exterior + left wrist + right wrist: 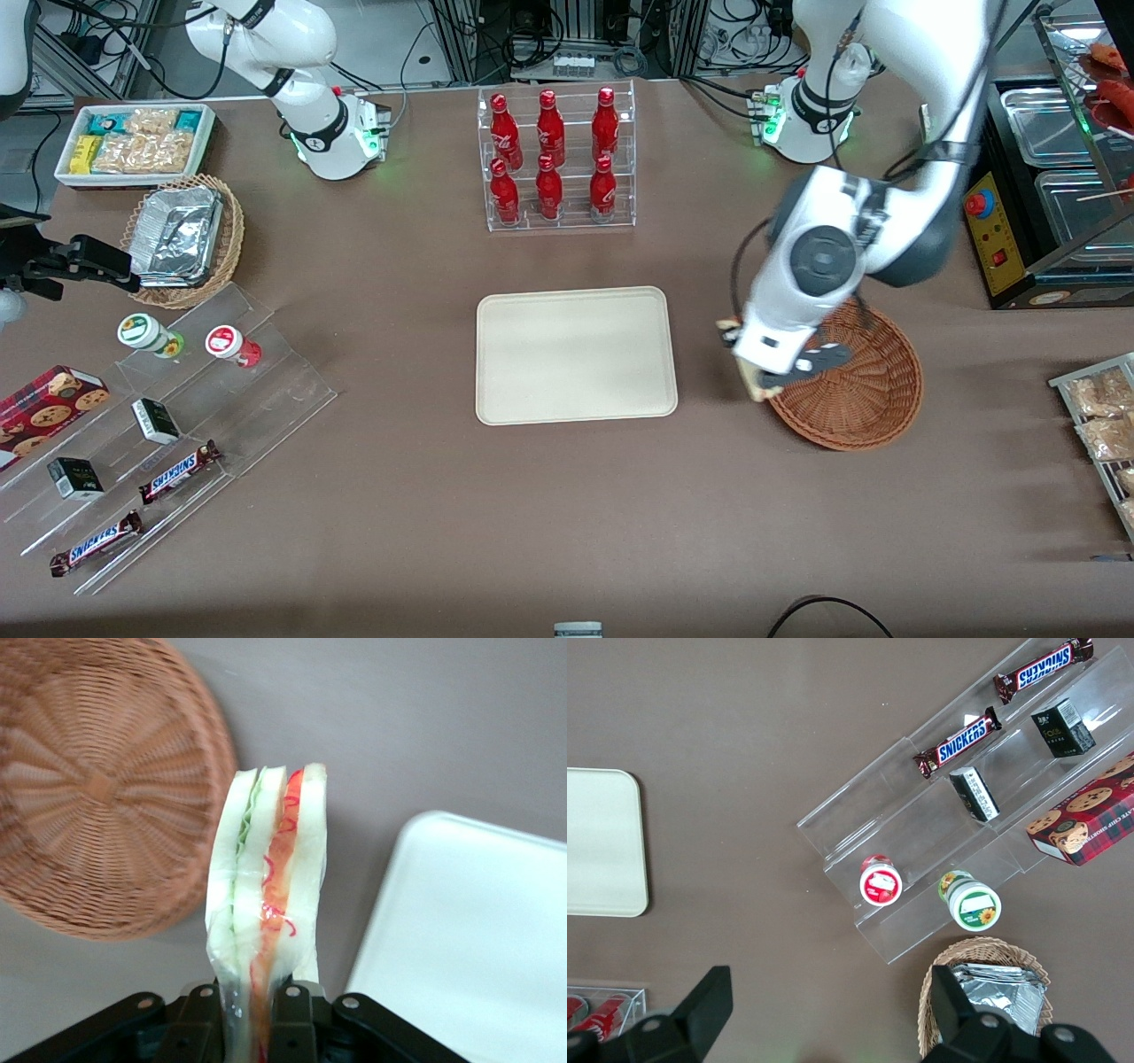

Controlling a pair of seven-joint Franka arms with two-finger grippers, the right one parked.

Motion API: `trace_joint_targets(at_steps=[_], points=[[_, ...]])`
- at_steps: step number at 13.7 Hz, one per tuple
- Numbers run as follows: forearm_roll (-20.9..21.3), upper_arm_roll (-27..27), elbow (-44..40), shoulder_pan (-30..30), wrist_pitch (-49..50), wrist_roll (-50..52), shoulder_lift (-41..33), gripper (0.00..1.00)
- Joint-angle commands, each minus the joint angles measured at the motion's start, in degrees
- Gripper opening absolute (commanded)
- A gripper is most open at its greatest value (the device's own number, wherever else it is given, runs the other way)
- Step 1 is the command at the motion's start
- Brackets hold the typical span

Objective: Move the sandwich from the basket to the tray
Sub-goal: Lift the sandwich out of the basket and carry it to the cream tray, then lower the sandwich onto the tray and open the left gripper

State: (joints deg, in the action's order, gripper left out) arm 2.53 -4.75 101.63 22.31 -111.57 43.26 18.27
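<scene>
Currently mid-transfer: the left gripper [252, 1010] is clamped on the sandwich [270, 895], fingers pinching the wrapped wedge at one end, cut edge with green and red-orange layers facing the wrist camera. In the front view the gripper [764, 377] sits over the wicker basket [864, 399] rim on the side toward the tray, with the sandwich [751, 379] hanging just outside the rim, above bare table. Basket looks empty in the wrist view [97, 788]. The cream tray [576, 354] is nothing-on-it, near but still apart from the sandwich; its corner [469, 930] shows just beside the wedge.

Step in hand, as I read it: carry phase, lift done, placement not yet. Next move calls for a sideways traverse toward the parked arm's end until over the tray middle, then descend and release. Wedge is held by one end only, so keep it slow to avoid swing or slip.
</scene>
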Motion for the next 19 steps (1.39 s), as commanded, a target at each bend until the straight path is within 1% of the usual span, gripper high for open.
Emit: trace_joint_targets(at_steps=[1, 4, 6, 7, 8, 10, 15, 19], points=[[-0.7, 0.7, -6.4, 5.9, 1.6, 0.1, 5.0, 0.00], [-0.9, 0.7, -12.5, 10.5, 2.2, 0.2, 9.9, 0.00], [-3.3, 0.7, -15.7, 12.1, 2.1, -0.6, 13.0, 0.00], [-3.5, 0.6, -17.3, 12.9, 2.1, -1.4, 14.7, 0.00], [-3.6, -0.1, -18.7, 13.5, 2.1, -3.3, 16.0, 0.00], [-3.6, -2.4, -22.6, 13.5, 2.1, -3.2, 19.6, 0.00], [-3.1, -2.6, -29.5, 15.0, 2.4, -1.4, 26.2, 0.00], [-2.7, -2.5, -35.8, 16.4, 4.8, 0.6, 31.8, 0.00]])
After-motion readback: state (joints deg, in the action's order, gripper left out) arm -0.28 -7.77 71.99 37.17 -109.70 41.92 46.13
